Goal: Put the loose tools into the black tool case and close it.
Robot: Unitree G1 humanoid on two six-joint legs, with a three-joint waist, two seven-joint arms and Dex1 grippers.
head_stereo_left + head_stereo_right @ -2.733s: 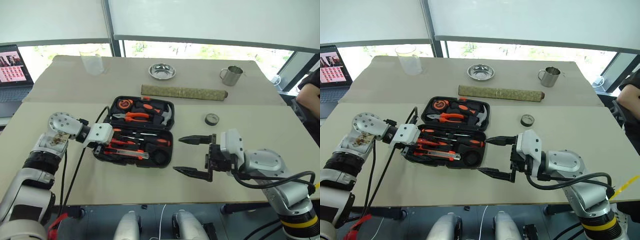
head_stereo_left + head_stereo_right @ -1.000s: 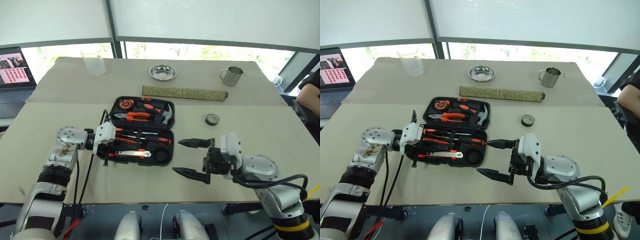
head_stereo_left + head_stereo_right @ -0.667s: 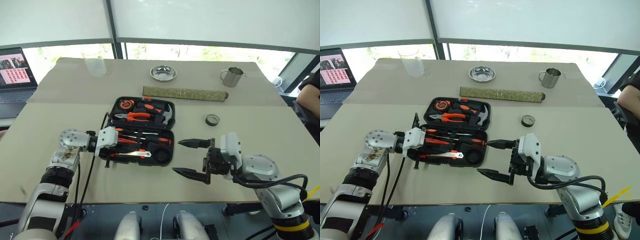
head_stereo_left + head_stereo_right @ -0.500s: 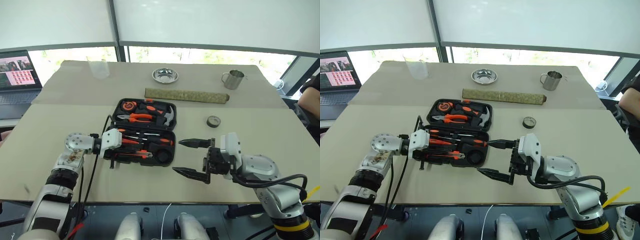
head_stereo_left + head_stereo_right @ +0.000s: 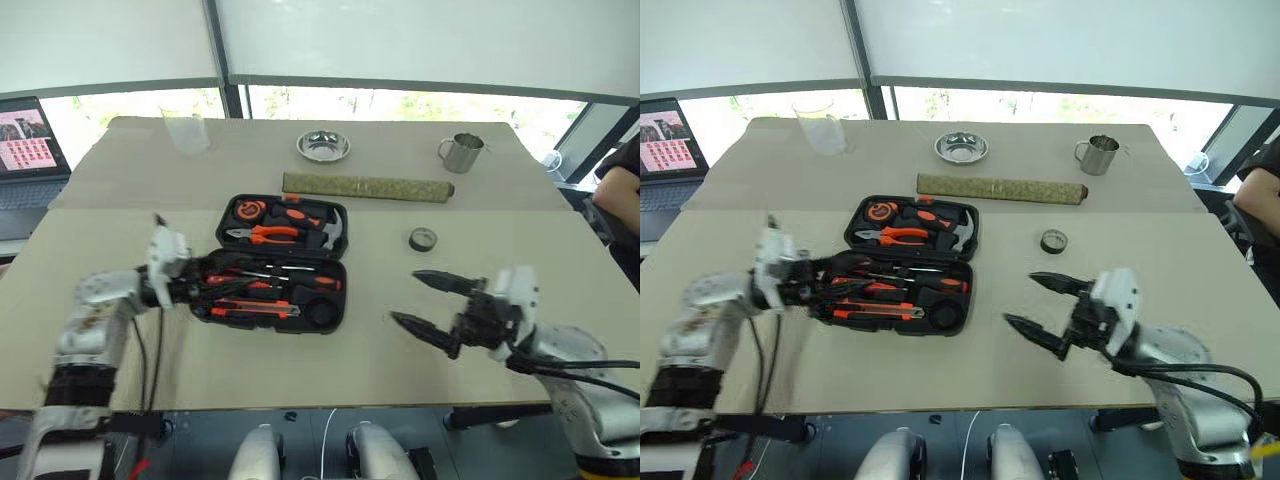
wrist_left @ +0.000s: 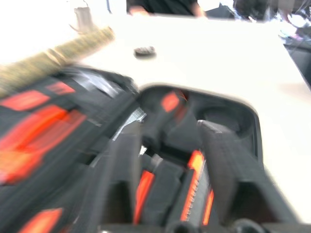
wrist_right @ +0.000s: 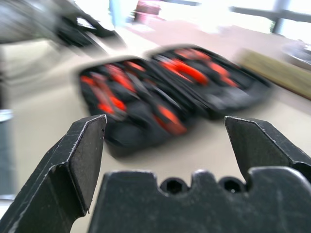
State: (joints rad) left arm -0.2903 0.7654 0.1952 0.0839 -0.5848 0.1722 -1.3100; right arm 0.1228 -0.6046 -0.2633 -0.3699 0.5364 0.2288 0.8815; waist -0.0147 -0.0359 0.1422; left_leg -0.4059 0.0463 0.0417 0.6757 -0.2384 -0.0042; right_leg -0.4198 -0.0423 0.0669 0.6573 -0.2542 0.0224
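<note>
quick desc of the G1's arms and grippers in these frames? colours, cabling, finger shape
Both arms are silver-grey metal with black joint sections. The left gripper and right gripper each have a white housing and two black, tapered, pointed fingers. Loose black cables run along both forearms.

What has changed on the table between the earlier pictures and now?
The left gripper has opened and drawn back from the near half of the flat black plastic tool case, holding nothing. The right gripper, wide open, has swung out to the right. The case stays open, and the small dark tape roll lies unmoved on the table.
</note>
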